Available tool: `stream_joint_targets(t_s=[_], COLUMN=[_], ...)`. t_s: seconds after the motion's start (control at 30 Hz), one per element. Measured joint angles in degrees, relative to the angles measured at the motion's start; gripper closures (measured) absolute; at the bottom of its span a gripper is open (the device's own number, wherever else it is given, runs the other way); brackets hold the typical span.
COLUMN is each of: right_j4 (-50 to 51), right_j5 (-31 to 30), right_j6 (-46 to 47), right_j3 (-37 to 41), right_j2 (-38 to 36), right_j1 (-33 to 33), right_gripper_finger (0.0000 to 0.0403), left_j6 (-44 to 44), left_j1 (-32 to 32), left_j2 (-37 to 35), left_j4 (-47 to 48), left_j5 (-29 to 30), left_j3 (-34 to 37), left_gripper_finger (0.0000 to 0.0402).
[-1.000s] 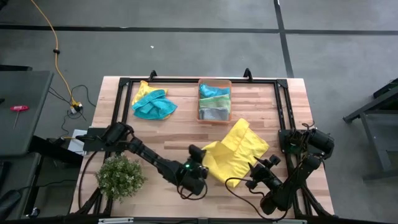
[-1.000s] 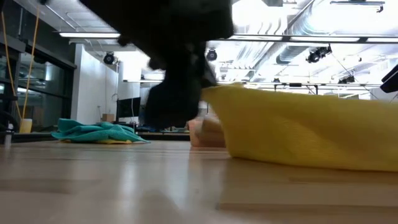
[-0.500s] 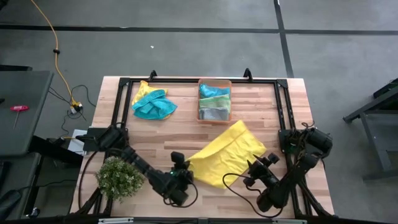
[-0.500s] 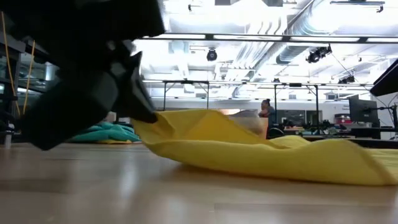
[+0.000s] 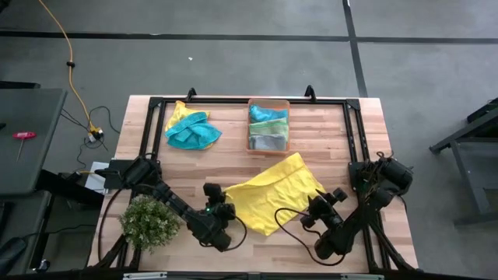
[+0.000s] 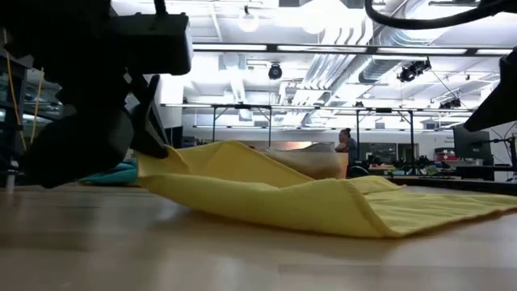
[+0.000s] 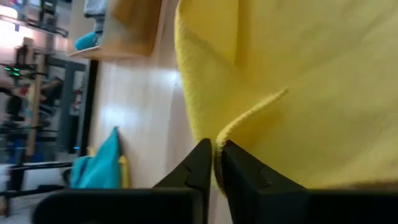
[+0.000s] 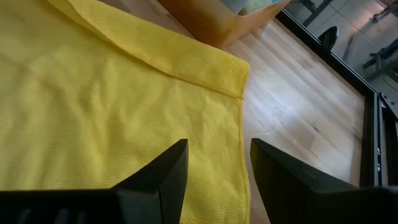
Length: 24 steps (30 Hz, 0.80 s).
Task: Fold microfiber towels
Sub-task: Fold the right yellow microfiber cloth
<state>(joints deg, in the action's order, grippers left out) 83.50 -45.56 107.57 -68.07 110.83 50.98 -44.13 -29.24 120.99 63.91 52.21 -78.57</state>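
Your left gripper (image 7: 214, 163) pinches the soft yellow microfiber towel (image 5: 272, 197) thinly; it could slip. Right gripper (image 8: 214, 167) hovers released.

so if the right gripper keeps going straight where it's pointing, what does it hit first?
Probably the yellow towel: the open right gripper points over it. Further along that line sits the orange bin, though depth is unclear.
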Motion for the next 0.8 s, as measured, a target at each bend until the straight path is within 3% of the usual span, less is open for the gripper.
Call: stream_joint_targets(t_s=[0.13, 0.4, 0.57, 0.8], right_j4=[0.0, -0.9, -4.3, -9.0], right_j5=[0.3, 1.9, 6.1, 6.3], right_j6=[0.0, -0.4, -9.8, -22.9], right_j3=[0.0, 0.0, 0.0, 0.0], right_j2=[0.0, 0.0, 0.0, 0.0], right_j1=[-0.9, -3.4, -6.5, -11.3], right_gripper_finger=[0.0236, 0.0236, 0.0236, 0.0236], left_j6=[-1.9, -16.0, -18.3, -23.2], left_j1=[0.8, -0.8, -2.2, -0.6], left_j2=[0.0, 0.0, -2.1, -6.3], left_j4=[6.6, 25.6, 25.4, 24.7], left_j5=[0.7, 1.3, 2.5, 1.5], left_j3=[0.0, 0.0, 2.0, 9.8], left_gripper_finger=[0.0343, 0.0275, 0.0245, 0.0229])
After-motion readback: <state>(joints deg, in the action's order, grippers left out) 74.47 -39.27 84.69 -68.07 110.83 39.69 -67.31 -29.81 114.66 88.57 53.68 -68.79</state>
